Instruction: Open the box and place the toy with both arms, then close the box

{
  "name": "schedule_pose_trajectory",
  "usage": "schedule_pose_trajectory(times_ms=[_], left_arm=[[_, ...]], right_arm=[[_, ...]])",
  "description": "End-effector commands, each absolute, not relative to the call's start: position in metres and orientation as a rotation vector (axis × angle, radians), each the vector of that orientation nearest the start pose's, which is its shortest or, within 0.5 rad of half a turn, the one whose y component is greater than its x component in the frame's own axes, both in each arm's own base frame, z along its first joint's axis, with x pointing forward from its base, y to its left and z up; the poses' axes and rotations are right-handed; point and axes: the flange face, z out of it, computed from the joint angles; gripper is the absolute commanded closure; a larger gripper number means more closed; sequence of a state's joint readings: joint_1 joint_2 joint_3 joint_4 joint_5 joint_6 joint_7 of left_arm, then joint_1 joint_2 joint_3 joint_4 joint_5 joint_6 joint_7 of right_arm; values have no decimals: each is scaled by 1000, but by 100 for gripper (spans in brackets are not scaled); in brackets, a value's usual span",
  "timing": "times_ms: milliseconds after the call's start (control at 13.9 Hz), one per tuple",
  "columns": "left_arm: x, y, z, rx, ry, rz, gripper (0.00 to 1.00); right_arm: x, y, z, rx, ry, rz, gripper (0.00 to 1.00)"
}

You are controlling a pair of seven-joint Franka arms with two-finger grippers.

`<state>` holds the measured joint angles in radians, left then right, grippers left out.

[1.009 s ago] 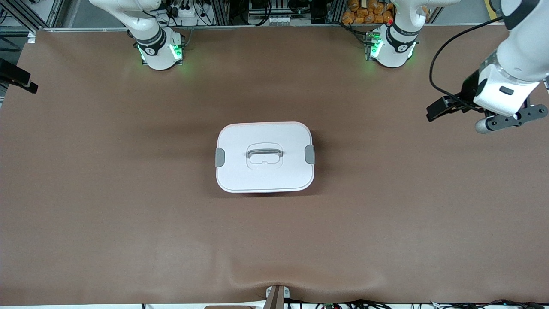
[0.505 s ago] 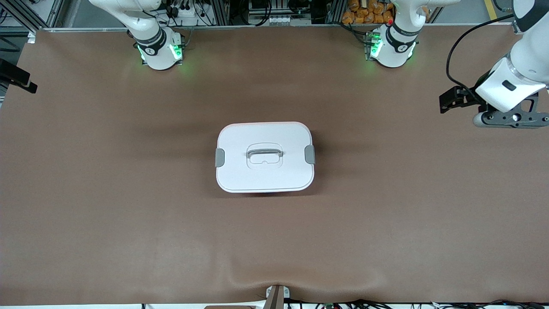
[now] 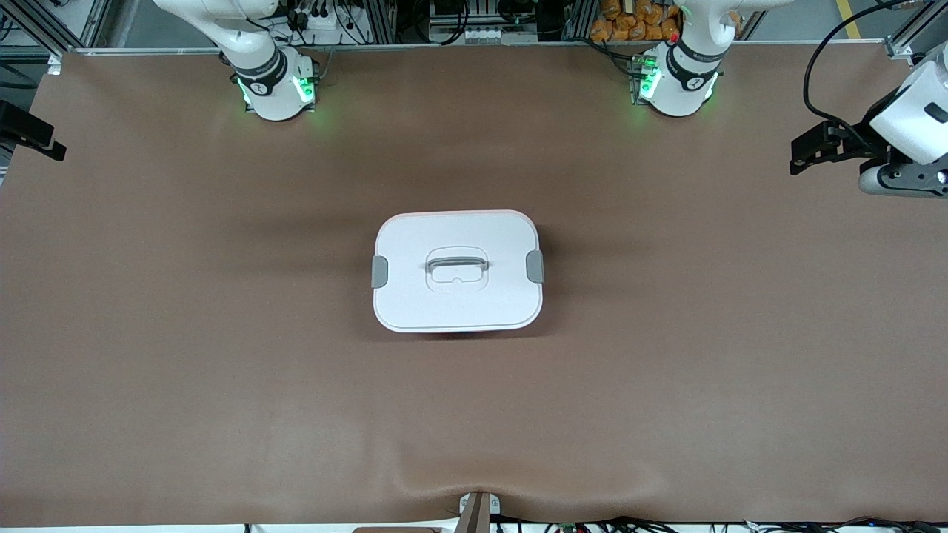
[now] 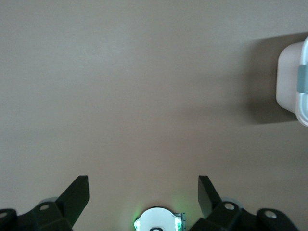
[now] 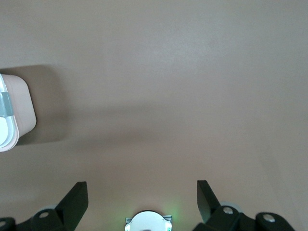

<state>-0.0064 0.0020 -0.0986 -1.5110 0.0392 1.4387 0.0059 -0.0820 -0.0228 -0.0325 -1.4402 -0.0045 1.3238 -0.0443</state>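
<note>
The box (image 3: 457, 270) stands at the middle of the table, its white lid on, the grey handle (image 3: 456, 263) flat and both grey side clips down. One end of it shows in the left wrist view (image 4: 291, 79) and in the right wrist view (image 5: 14, 113). The toy is out of view. My left gripper (image 3: 900, 178) hangs high over bare table toward the left arm's end, open and empty (image 4: 143, 180). My right gripper (image 5: 142, 185) is open and empty, high over bare table toward the right arm's end.
The brown table mat (image 3: 222, 333) is bare around the box. The two arm bases (image 3: 278, 85) (image 3: 678, 81) glow green along the edge farthest from the front camera. A black part (image 3: 29, 133) juts in at the right arm's end.
My left arm has swung away from the box toward its own end of the table and toward the base side. The box and the right arm have not moved.
</note>
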Motion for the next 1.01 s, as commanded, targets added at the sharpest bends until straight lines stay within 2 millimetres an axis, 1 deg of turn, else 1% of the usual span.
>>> schedule_pose_trajectory(times_ms=[0,144,216,288,577,937], left_arm=[[544,-52,643,-3114,128,137,0],[544,-59,640,-3112,26,142,0],[549,-64,632,-3110,16,165,0],[550,-65,629,-3108,16,172,0],[550,-72,627,-3107,35,176,0],[552,-71,626,-3109,31,177,0]], right_arm=[[513,-59,678,-3159,60,127,0],[513,-59,677,-3159,38,125,0],[513,-60,677,-3158,40,127,0],[512,-61,677,-3156,42,129,0],[512,-61,677,-3156,47,132,0],[512,-64,677,-3152,56,136,0]])
